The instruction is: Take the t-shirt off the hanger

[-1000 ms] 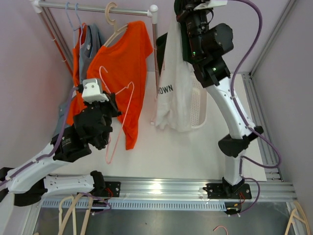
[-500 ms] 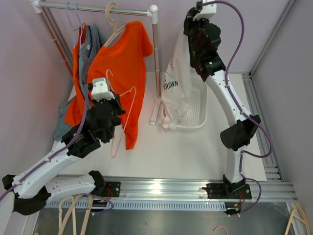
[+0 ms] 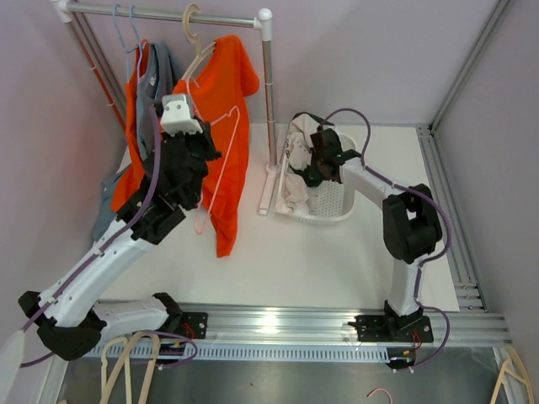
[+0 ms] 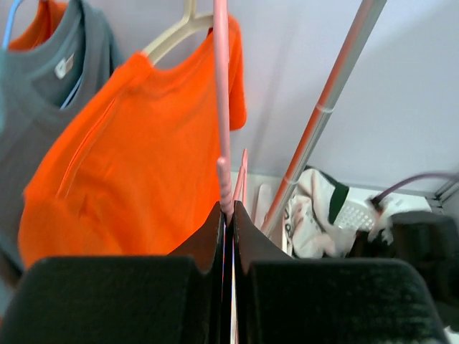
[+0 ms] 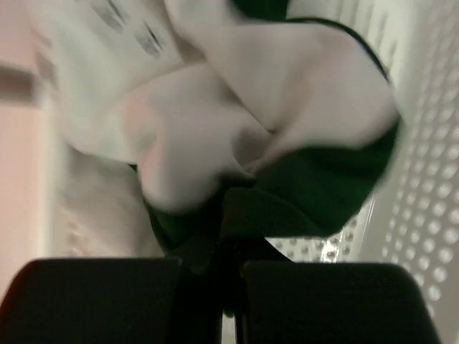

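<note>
Right gripper (image 5: pixel 228 233) has lowered the t-shirt (image 3: pixel 295 153), still pinched, into the far-edge basket (image 3: pixel 335 204). Left gripper (image 4: pixel 228 215) clamps the pink hanger (image 4: pixel 221 107).

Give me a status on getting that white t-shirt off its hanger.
Done: the white t-shirt is off the pink hanger, which is bare, and sits bunched in the white basket. In hand: the right hand is shut on the shirt's fabric inside the basket; the left hand pinches the hanger. Left: release the shirt and put the hanger away.
</note>
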You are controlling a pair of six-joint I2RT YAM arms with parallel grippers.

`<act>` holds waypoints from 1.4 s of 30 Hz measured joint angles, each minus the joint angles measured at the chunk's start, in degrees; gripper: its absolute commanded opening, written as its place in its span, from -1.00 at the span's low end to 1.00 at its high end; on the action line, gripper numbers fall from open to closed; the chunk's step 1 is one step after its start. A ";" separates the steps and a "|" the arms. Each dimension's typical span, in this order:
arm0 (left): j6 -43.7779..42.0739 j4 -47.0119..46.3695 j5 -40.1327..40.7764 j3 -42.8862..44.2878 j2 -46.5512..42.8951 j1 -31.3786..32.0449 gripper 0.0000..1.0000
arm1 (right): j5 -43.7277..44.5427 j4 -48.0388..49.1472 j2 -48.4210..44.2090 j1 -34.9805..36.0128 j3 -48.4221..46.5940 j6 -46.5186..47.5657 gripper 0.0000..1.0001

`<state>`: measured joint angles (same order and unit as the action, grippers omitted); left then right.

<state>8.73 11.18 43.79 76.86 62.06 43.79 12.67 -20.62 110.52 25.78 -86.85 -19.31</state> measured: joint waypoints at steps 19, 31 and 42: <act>-10.54 -4.35 -15.67 22.10 19.58 -8.46 -0.99 | 3.69 -15.19 -0.70 -1.75 -9.60 -1.60 0.98; -15.15 -5.88 -19.15 36.72 33.75 -12.94 -0.99 | 6.78 -13.38 -30.12 -0.79 -4.85 1.05 0.99; -16.31 -2.56 -24.57 56.04 50.69 -17.25 -0.99 | 4.85 -10.84 -43.01 0.33 2.58 2.67 0.99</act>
<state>-7.57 8.62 19.22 132.90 112.75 26.55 17.52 -31.46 67.51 26.11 -84.27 -16.64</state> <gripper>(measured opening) 0.026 0.993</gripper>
